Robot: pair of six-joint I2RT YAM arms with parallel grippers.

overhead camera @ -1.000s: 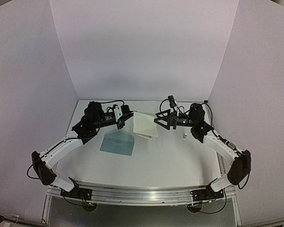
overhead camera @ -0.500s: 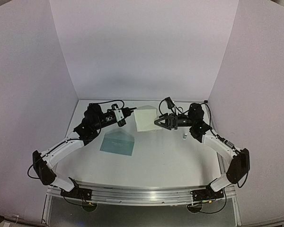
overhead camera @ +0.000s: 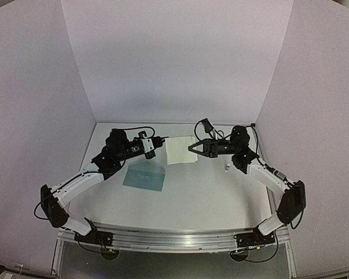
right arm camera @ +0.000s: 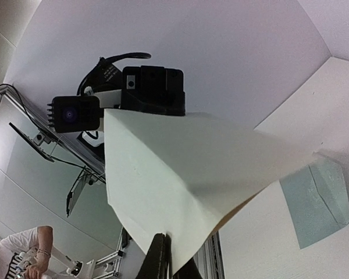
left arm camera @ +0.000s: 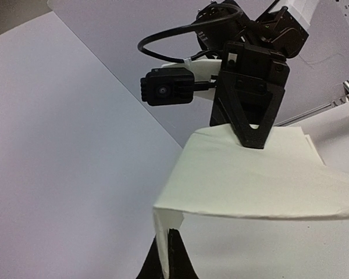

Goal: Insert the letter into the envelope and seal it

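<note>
Both arms up off the tabletop (overhead camera: pixel 209 195). The left tool (overhead camera: pixel 157 143) is clamped on the left edge of the letter (overhead camera: pixel 180 150), fingertips (left arm camera: pixel 170 258) together on a corner of the sheet. The right tool (overhead camera: pixel 192 147) is pinched on the opposite edge, jaws closed with paper between them. The letter hangs between the two tools, bowed, pale side up. The envelope (overhead camera: pixel 144 175) lies flat, below the left tool on its near side, apart from the letter. A tiny white item (overhead camera: pixel 227 168) sits beside the right arm, too small to identify.
</note>
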